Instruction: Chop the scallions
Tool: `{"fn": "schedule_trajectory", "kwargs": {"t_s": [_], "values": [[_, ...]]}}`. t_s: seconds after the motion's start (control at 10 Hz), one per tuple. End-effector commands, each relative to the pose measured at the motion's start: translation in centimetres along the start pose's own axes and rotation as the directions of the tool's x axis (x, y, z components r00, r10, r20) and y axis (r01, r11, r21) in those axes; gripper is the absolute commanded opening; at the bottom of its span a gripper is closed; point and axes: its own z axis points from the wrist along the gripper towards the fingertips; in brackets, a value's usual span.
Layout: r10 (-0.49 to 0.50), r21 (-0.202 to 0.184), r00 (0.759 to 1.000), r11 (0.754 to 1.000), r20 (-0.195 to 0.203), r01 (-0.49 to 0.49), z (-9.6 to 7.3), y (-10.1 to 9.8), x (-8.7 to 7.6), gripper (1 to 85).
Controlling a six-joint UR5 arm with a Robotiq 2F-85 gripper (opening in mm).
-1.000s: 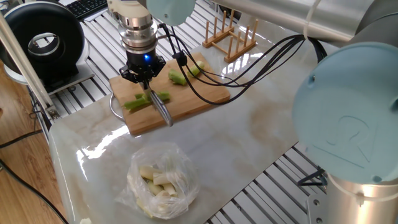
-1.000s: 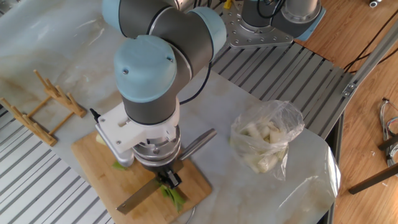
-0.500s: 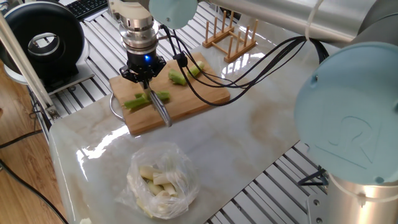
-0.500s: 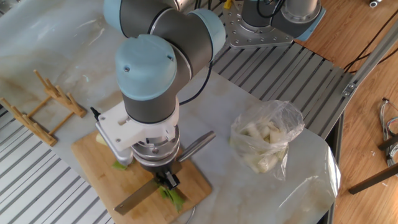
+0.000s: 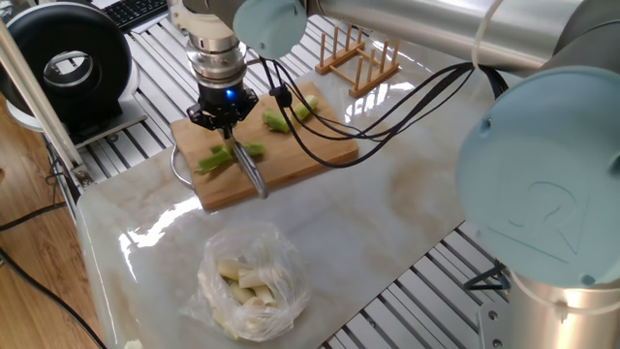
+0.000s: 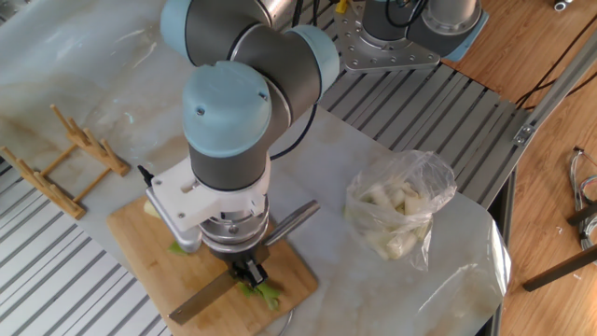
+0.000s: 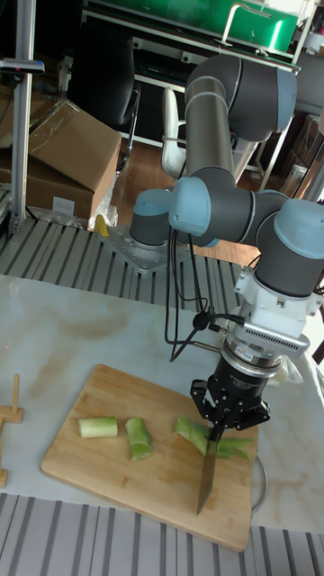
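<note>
On a wooden cutting board [image 5: 315, 155] [image 7: 108, 472] lie the scallions, cut into short green chunks. Two chunks [image 7: 96, 427] [image 7: 139, 437] sit apart at the board's left in the tall view. Another pair [image 7: 193, 434] [image 7: 238, 445] lies on either side of the knife. My gripper [image 5: 226, 131] [image 6: 247, 273] [image 7: 225, 430] points straight down, shut on a knife. The blade [image 7: 205, 481] [image 6: 198, 302] rests edge-down on the board between the two chunks, and the steel handle [image 5: 255, 175] [image 6: 294, 216] sticks out the other way.
A clear plastic bag of pale pieces [image 5: 252, 281] [image 6: 396, 210] lies on the marble beyond the handle. A wooden rack [image 5: 358, 53] [image 6: 65, 159] stands past the board. A black round device [image 5: 68, 63] sits off the table. Black cables [image 5: 320, 131] drape over the board.
The arm has shifted slightly along the board with the knife. The green chunk beside the blade has tilted a little. The other chunks have not moved.
</note>
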Motion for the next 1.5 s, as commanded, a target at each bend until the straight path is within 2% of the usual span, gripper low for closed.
{"fn": "schedule_trajectory", "kwargs": {"t_s": [0.0,0.1,0.3,0.4,0.7,1.1,1.3,1.4], "values": [[0.007,0.017,1.000,1.000,0.016,-0.007,-1.0,-0.6,-0.7,1.0],[0.044,0.021,0.999,0.999,0.023,-0.045,-1.9,-0.7,-1.1,1.0],[0.084,0.074,0.996,0.993,0.034,-0.087,-2.7,-2.1,-1.5,1.0],[0.103,0.062,0.994,0.993,0.036,-0.105,-2.4,-2.2,-1.9,1.0],[0.133,0.081,0.990,0.987,0.053,-0.137,-1.2,-2.6,-2.2,1.0],[0.127,0.060,0.990,0.990,0.061,-0.131,0.1,-1.2,-2.1,1.0],[0.148,0.049,0.986,0.987,0.078,-0.152,0.9,-0.7,-2.4,1.0],[0.166,0.059,0.983,0.984,0.076,-0.171,0.9,-0.9,-2.6,1.0]]}}
